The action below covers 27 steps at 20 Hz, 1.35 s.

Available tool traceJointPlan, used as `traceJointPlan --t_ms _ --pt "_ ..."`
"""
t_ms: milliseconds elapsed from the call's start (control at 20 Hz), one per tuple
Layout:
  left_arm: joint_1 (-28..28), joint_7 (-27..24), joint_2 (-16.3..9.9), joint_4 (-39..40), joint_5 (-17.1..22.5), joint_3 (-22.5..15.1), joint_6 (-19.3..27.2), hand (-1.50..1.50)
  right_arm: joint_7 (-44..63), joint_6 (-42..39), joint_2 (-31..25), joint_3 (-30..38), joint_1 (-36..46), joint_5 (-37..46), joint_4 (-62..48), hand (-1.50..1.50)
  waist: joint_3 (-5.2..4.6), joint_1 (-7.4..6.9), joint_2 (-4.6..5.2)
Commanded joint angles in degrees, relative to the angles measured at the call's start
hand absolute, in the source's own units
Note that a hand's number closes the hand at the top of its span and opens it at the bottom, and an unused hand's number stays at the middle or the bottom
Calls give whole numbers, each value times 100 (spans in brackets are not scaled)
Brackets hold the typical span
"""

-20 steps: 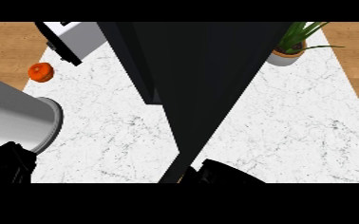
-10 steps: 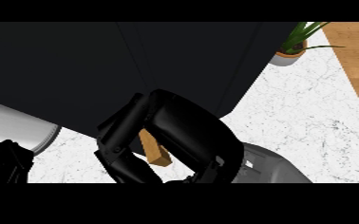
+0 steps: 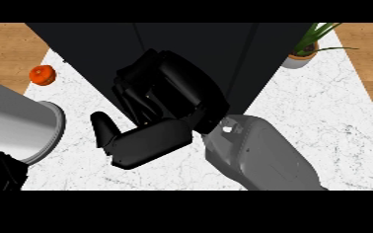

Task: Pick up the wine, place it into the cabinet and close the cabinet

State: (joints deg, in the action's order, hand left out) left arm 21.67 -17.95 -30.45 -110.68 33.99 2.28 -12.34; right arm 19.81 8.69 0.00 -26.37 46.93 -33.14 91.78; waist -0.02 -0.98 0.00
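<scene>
A: The right hand point(image 3: 164, 111)?
B: Fingers bent, lying against the black cabinet point(image 3: 197, 44); whether they grip anything, I cannot tell.
A: The wine?
B: Not visible.
A: Left of the cabinet?
B: A grey metal cylinder, an orange fruit point(image 3: 42, 74).

I find no readable text, label, brand, number or sign on cabinet point(image 3: 197, 44), counter point(image 3: 320, 108) or other things in head view.

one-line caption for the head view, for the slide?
Right hand against the dark cabinet front; orange fruit left, potted plant right on marble counter.
</scene>
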Motion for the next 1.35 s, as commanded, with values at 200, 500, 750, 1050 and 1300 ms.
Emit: traceJointPlan --t_ms 200,500,750,1050,1300 --pt "-351 414 247 69 -203 125 -14 150 -515 -439 0 280 -116 61 -978 150 2 46 6" --pt "-228 237 268 192 -133 345 -478 150 -1026 -1007 -1 911 179 312 -2219 150 0 3 15" --pt "-418 350 367 232 -193 341 -272 150 -1160 -1523 -445 1485 523 187 -2785 150 -2 -26 45" --pt "-484 342 475 256 -358 142 -278 150 -1456 -1823 -589 1559 660 299 -3221 150 -5 -79 96" --pt "-467 382 567 119 -438 55 -211 150 -1404 -1918 -608 1659 778 197 -3295 150 -1 -67 65"
